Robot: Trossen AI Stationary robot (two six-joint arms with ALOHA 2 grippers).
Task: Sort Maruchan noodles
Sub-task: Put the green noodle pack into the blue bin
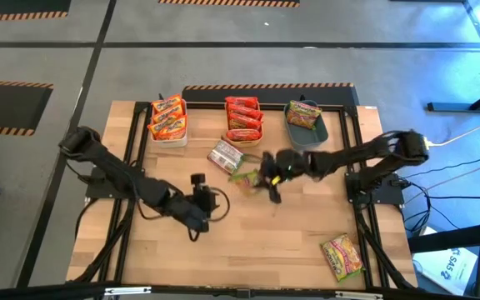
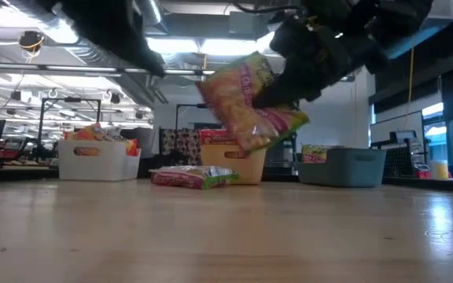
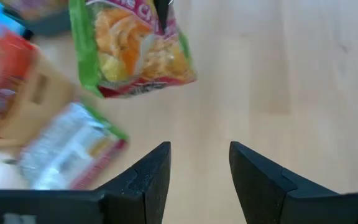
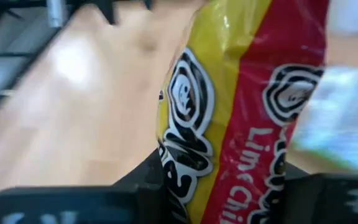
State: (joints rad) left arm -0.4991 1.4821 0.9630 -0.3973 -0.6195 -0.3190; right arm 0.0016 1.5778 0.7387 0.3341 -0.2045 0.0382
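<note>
Right gripper closed on a green-yellow noodle packet, lifted clear of the wooden table near its middle, just in front of the row of bins. Seen in the low view hanging tilted in the air, pinched at its upper edge by the dark fingers, lower corner pointing down toward the table. Fills most of the right wrist view, red and yellow print close up, clamped between that arm's own fingers. Left gripper waiting over the left-centre of the table, fingers partly apart with bare wood between them, holding nothing. Just behind and beside the lifted packet, a silver-backed packet lying flat on the table, back side up, in front of the orange bin. Stacked in that middle bin, red packets. In the white bin at the left of the row, orange-yellow packets. In the grey-blue bin at the right, one green-yellow packet in the bin. Well apart from all of these, a stray green-yellow packet lying flat near the table's front right corner, beside the dark frame rail.
</note>
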